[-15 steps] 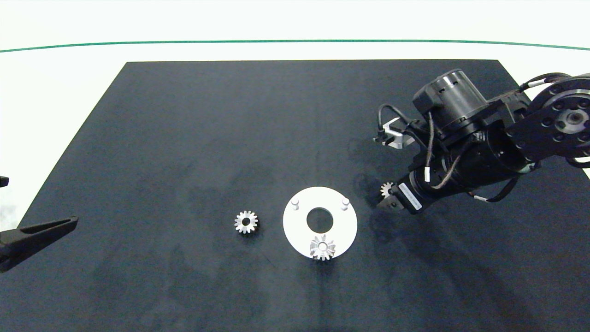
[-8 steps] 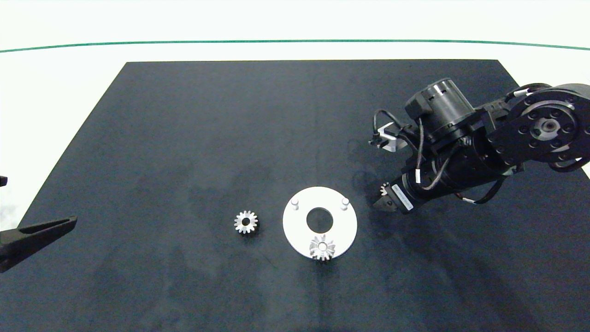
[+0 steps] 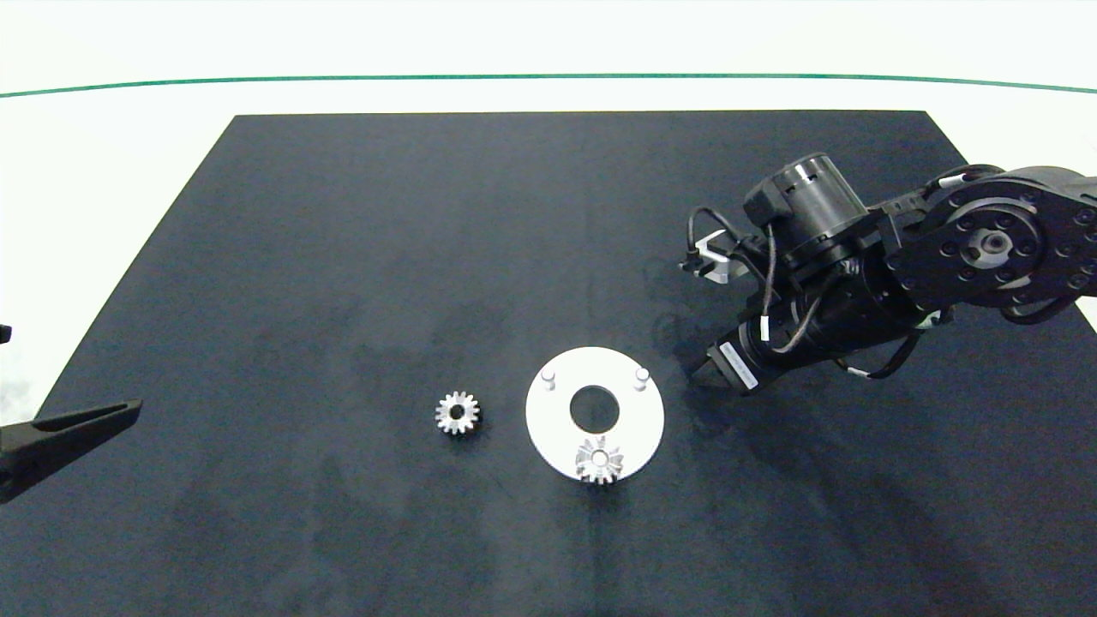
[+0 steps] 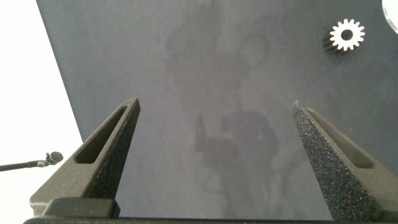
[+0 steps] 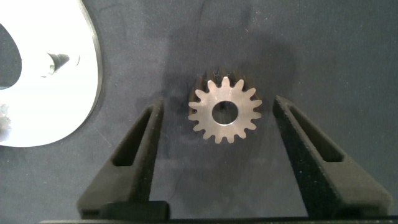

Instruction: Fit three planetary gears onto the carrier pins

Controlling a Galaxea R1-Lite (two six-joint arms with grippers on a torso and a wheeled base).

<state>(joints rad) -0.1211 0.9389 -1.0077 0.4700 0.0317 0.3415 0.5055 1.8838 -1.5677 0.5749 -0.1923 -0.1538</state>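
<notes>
We hold our right gripper (image 5: 214,127) with its grey fingers apart around a small silver toothed gear (image 5: 224,112) lying just beside the flat white round disc (image 5: 65,118). We should centre on the gear, then close evenly across its teeth.

Right gripper (image 5: 214,155) points steeply down, fingers (image 5: 140,146) spread wide apart. Left gripper (image 4: 214,155) is parked, fingers even wider.
</notes>
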